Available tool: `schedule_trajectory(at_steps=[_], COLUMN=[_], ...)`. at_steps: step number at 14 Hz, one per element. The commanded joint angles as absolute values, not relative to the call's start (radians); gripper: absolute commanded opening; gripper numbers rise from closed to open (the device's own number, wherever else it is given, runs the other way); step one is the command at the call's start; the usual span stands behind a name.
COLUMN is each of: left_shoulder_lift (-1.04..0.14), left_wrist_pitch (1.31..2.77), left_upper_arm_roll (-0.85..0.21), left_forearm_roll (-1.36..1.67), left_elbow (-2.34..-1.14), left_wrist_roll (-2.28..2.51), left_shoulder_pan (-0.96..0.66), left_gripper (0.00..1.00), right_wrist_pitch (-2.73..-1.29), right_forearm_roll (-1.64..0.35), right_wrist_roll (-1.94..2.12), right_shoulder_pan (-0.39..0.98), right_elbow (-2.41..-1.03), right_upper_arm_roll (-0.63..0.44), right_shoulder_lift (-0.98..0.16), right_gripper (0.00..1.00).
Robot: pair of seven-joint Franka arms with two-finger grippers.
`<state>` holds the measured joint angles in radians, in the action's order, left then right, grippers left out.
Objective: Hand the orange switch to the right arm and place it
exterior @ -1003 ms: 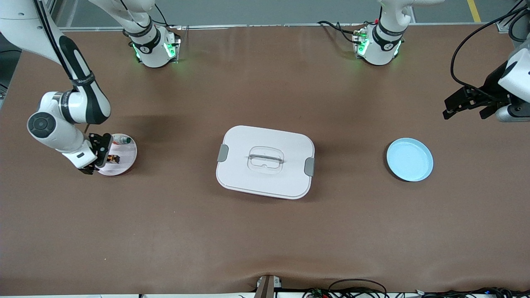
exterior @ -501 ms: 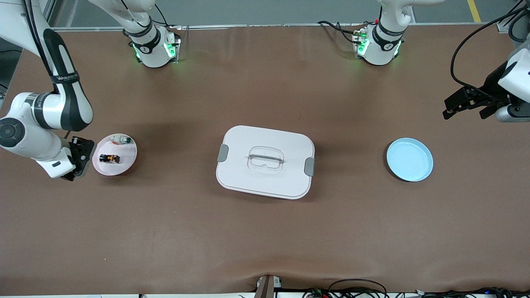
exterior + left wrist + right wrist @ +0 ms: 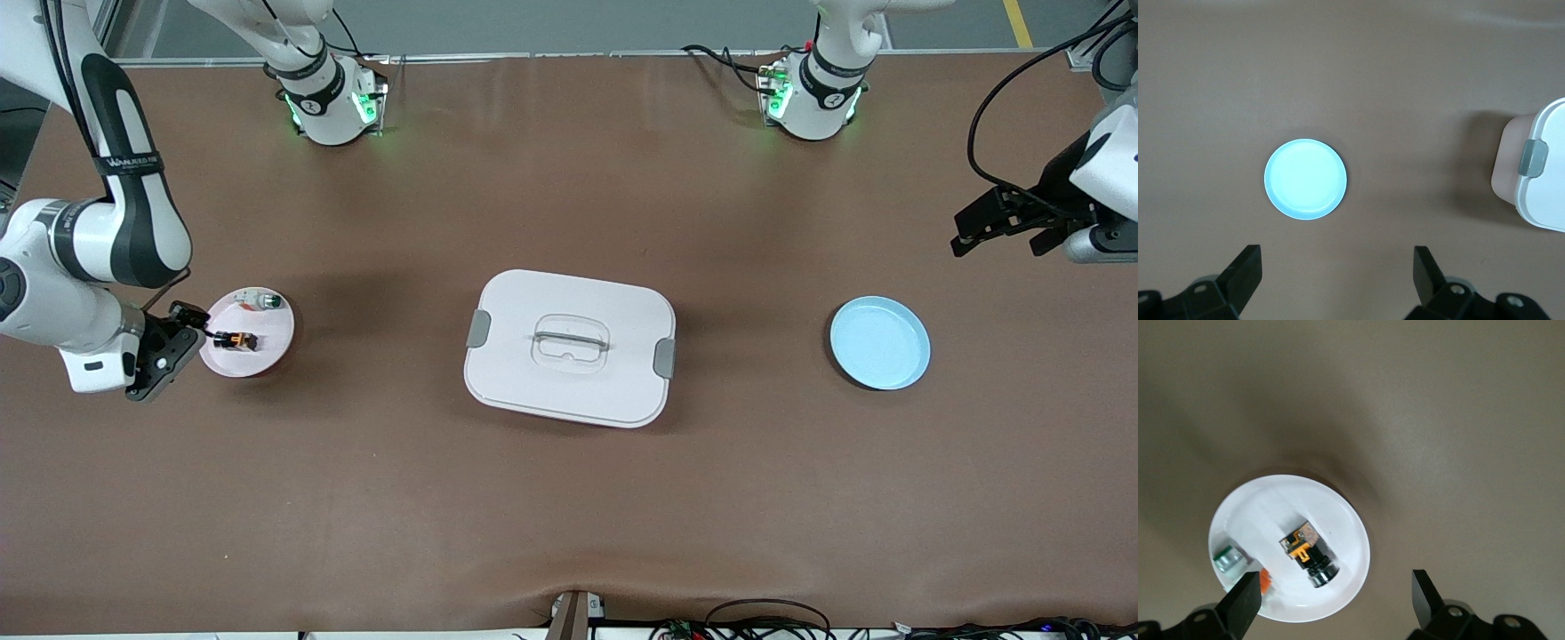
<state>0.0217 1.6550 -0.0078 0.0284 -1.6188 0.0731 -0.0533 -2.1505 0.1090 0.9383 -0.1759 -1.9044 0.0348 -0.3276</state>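
The switch [image 3: 235, 340] lies on the pink plate [image 3: 271, 348] at the right arm's end of the table, held by no one. In the right wrist view it shows as a small dark block [image 3: 1309, 554] with an orange-marked face at one end and a round black barrel at the other, lying on its side. Its long axis runs across the plate, roughly along the table's length in the front view, barrel end toward the right gripper, orange end toward the box. Sharing the plate, farther from the front camera, sits a small white piece [image 3: 258, 302] with a green end.

The right gripper [image 3: 164, 342] hovers at the plate's edge, jaws wide and empty, fingertips [image 3: 1245, 600] framing the plate rim. The left gripper [image 3: 1000, 227] waits up at the left arm's end, jaws wide too, nothing in them, looking down on the blue plate [image 3: 1305, 179]. The lidded white box [image 3: 569, 347] sits between the two plates.

By my reading the switch already rests at the right arm's plate, so the placing looks done or nearly so, and the right arm is free of it. If anything remains, the call is a clean lift straight up and away, without nudging the plate or clipping the switch.
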Motion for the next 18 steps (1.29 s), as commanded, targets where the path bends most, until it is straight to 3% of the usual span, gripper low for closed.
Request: schedule_trajectory(at_steps=[1, 5, 11, 18], left_shoulder_lift=[0.008, -0.002, -0.003, -0.003], left_wrist_pitch=[1.618, 1.572, 1.549, 1.551], left_upper_arm_roll=[-0.003, -0.005, -0.005, -0.005], left_forearm_roll=[-0.026, -0.025, -0.026, -0.025], left_elbow=[-1.601, -1.603, -1.605, -1.6], left_wrist_roll=[0.006, 0.006, 0.005, 0.003], left_shoulder_pan=[-0.06, -0.058, -0.058, -0.058], left_gripper=[1.0, 1.0, 1.0, 1.0], right_wrist_pitch=[-2.089, -2.092, -2.053, -1.921], right_forearm_roll=[0.081, -0.054, 0.018, 0.017], right_wrist_roll=[0.81, 0.698, 0.417, 0.27], right_shoulder_pan=[-0.155, -0.146, -0.025, -0.002], right_elbow=[-1.907, -1.907, -1.893, -1.873], right_upper_arm_roll=[0.035, 0.026, -0.015, -0.015], right_shoulder_lift=[-0.266, -0.235, -0.2, -0.109], right_gripper=[1.0, 1.0, 1.0, 1.0])
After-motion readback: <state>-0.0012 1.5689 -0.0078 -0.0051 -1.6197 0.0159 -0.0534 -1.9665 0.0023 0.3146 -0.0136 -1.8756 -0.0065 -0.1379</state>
